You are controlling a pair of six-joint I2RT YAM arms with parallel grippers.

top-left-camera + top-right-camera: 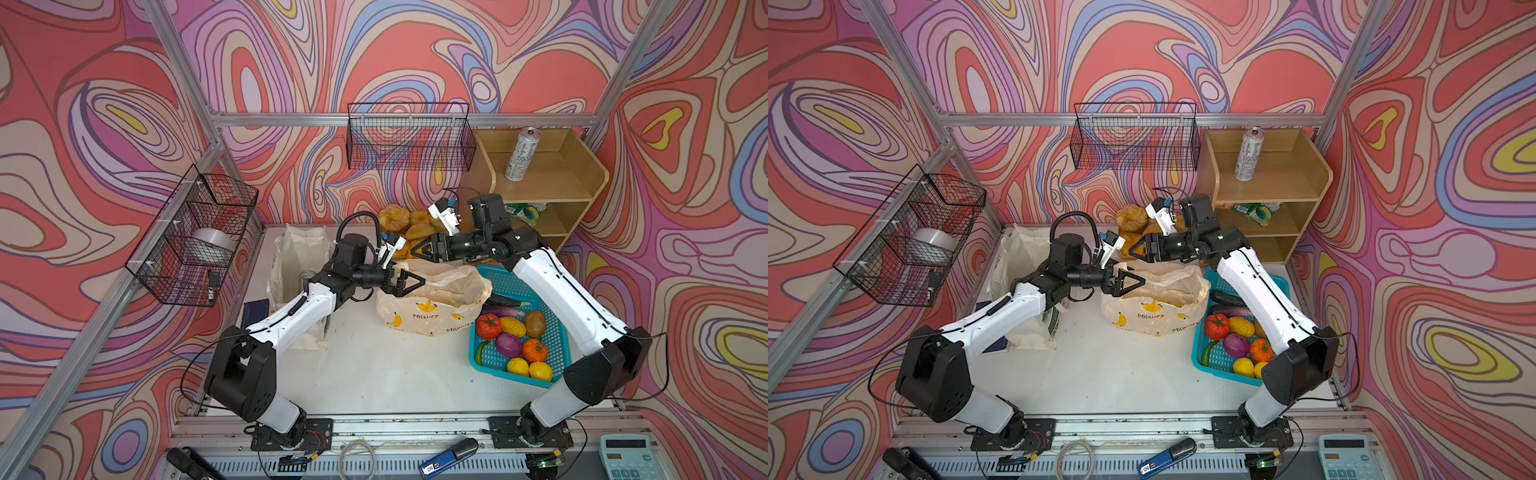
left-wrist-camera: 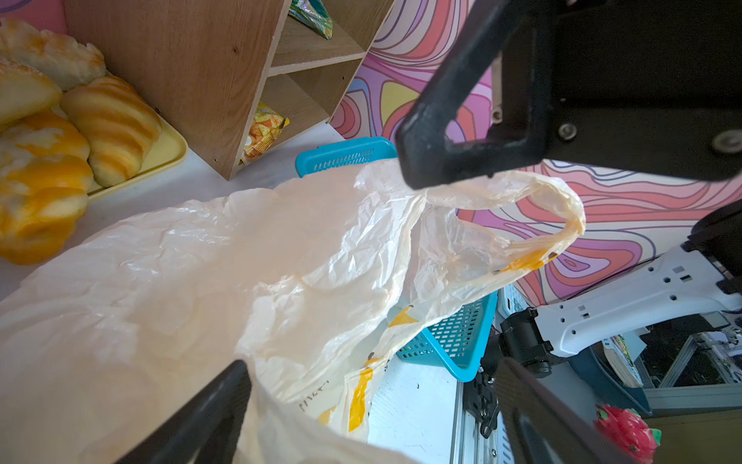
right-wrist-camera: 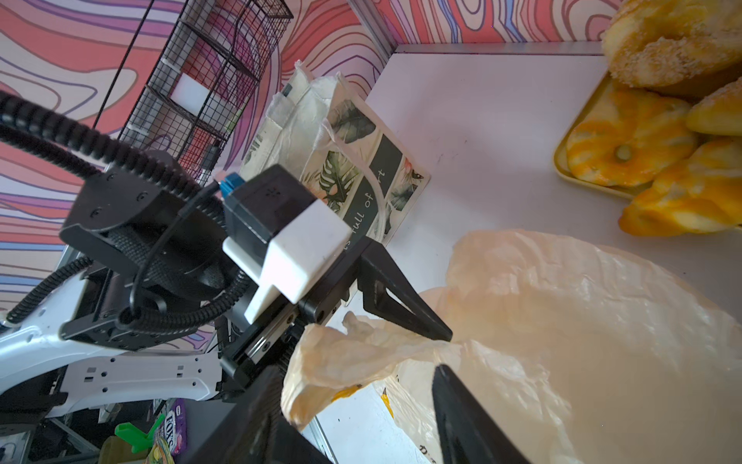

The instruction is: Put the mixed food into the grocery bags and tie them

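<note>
The cream banana-print plastic bag stands mid-table with its mouth up. My left gripper is open at the bag's near-left rim, and the rim film lies between its wide-spread fingers. My right gripper hovers at the far rim, open, with nothing between its fingers. The cloth tote slumps behind the left arm. A drink can stands on the shelf's top and a snack packet lies one level down. Lemons and a dark cucumber lie in the teal basket.
The teal basket with several toy vegetables touches the bag's right side. Bread rolls on a yellow tray sit behind the bag. A wooden shelf fills the back right corner. Wire baskets hang on the walls.
</note>
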